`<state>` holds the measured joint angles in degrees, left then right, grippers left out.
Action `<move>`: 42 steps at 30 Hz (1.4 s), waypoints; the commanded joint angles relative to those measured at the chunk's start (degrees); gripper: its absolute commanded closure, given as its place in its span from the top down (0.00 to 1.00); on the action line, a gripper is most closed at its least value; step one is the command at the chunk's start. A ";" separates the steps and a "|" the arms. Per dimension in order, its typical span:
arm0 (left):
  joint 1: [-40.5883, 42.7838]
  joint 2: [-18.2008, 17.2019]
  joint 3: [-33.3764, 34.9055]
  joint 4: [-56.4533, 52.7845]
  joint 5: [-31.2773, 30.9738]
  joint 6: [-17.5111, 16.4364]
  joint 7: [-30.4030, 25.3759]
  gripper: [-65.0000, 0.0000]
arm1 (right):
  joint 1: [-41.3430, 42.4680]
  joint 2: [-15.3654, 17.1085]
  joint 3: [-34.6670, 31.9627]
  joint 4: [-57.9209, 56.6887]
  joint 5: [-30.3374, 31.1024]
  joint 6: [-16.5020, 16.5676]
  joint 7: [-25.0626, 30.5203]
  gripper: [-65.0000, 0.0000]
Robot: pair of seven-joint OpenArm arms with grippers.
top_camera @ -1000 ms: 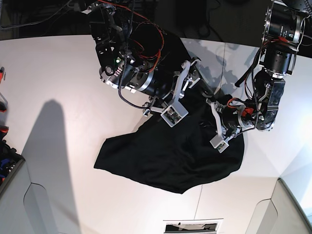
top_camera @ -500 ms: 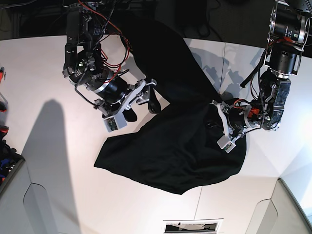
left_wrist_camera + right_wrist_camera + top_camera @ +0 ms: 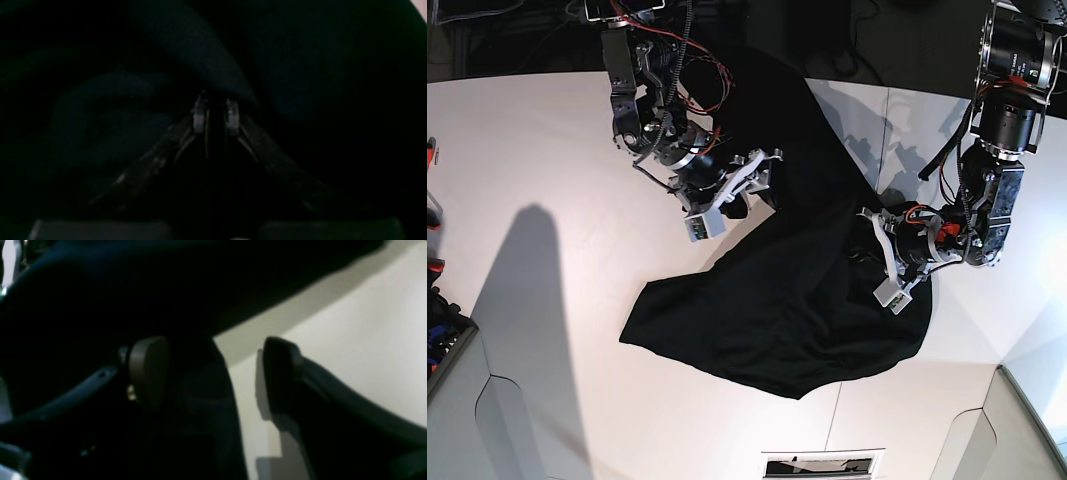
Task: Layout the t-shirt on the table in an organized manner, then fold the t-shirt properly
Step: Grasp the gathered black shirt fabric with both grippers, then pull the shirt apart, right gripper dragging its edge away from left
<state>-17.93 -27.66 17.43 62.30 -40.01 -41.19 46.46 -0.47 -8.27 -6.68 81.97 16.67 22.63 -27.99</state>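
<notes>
Between the spread right jaws lies the t-shirt edge; left jaws pinch its fabric.

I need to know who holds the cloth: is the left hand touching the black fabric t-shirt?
Touching. The left wrist view shows the left hand nearly closed, pinching the black fabric t-shirt.

Dark bin with blue items at the left edge; red-handled objects just above; small white framed slot along the bottom edge.
</notes>
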 commanded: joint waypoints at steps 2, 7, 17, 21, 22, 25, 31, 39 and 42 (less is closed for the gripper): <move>0.04 -0.74 0.13 -0.22 1.79 1.19 3.78 0.12 | 1.92 -0.42 -1.29 0.37 0.66 -0.72 1.46 0.68; 0.04 0.59 0.15 -0.22 -1.53 1.19 7.56 0.12 | 4.61 -0.42 -1.92 0.07 0.20 -0.81 1.42 0.67; 0.35 10.34 0.20 -0.22 0.63 1.19 9.07 0.12 | 5.20 -0.42 -1.97 -3.48 0.04 -0.81 1.44 0.46; 0.35 12.44 0.20 -0.22 1.95 1.19 9.09 0.12 | 5.18 -0.42 -1.97 -4.85 -0.50 -0.81 1.44 0.46; 0.33 12.57 0.20 -0.22 2.14 1.19 9.05 0.12 | 5.18 -0.42 -1.97 -4.96 -1.18 -0.81 1.44 0.42; 0.31 12.37 0.20 -0.22 2.64 1.19 9.05 0.12 | 5.22 -0.42 -1.97 -4.94 -4.20 -0.79 1.44 0.12; 0.31 10.34 0.17 -0.22 5.18 1.19 8.61 0.12 | 5.14 -0.33 -1.92 -3.17 -5.84 1.64 0.55 0.00; -0.20 0.94 0.17 -0.22 5.18 1.19 3.82 0.12 | 3.45 0.35 3.30 15.63 -5.88 1.60 -9.86 0.00; -0.72 -1.27 0.17 -0.24 5.18 1.19 3.63 0.12 | 3.43 3.26 6.12 20.94 -3.87 1.53 -13.05 0.00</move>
<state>-18.24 -27.90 17.69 62.28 -39.38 -42.28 46.59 2.04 -5.26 -0.75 102.19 12.84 24.38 -41.71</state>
